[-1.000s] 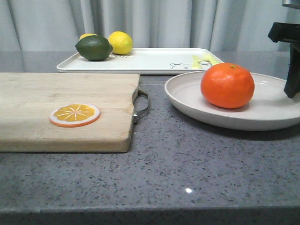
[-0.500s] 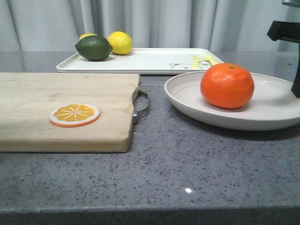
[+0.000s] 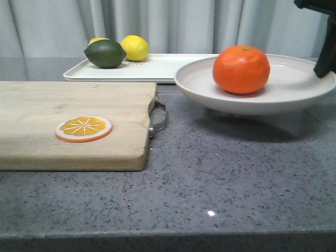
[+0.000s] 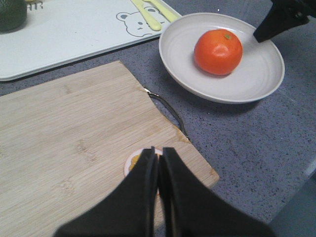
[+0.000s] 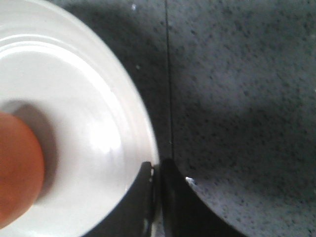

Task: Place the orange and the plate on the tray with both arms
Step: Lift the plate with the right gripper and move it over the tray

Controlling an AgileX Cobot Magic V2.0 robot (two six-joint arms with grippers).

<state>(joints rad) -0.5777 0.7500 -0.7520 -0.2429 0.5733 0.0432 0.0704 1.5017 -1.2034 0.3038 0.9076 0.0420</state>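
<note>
Rim-pinched by the right gripper, the wide off-white round plate hangs clear of the grey stone counter, just in front of the flat white rectangular tray. It looks stiff and glazed, so the thin hold could slip, and the round bright-orange fruit resting on it may roll if it tilts. Over the wooden cutting board, the left gripper is pressed together on nothing.

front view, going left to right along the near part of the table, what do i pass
orange slice on the cutting board → the board's metal handle → orange on the lifted plate → right gripper at the plate's right rim.
</note>
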